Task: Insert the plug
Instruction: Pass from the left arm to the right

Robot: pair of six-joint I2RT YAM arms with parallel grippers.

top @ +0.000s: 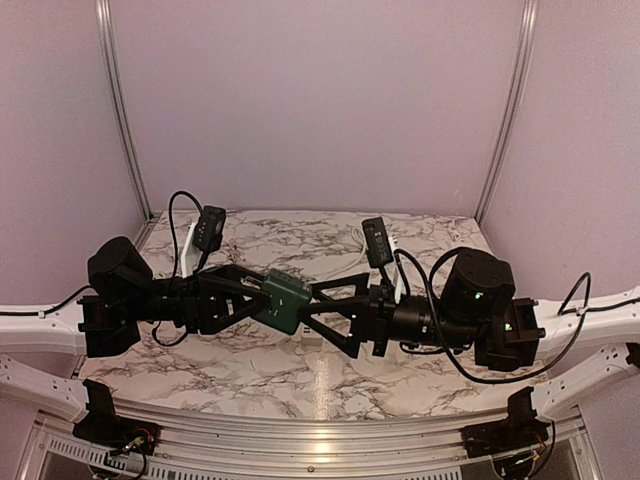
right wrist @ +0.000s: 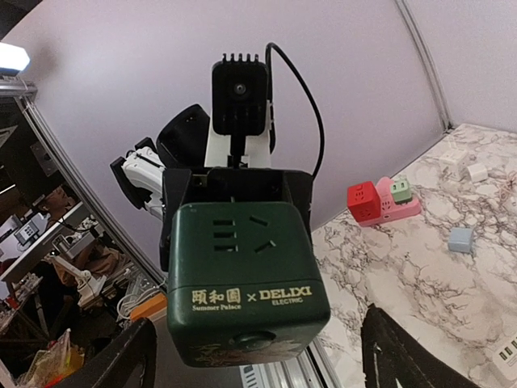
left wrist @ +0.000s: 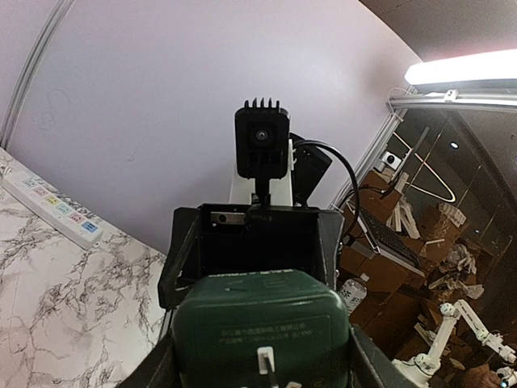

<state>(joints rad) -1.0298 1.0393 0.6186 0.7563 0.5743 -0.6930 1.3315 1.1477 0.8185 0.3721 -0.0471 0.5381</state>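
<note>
Left gripper [top: 268, 298] clamps the boxy green cube [top: 283, 300]; right gripper [top: 308, 310] gapes around it. A white strip [left wrist: 48, 206] hugs the marbled table's [top: 250, 370] edge.

Light fell soft and even; a ceiling strip light [left wrist: 464, 71] blew out white, wrist views bowed, and the green socket cube [left wrist: 262, 323] sat shadowed.
</note>
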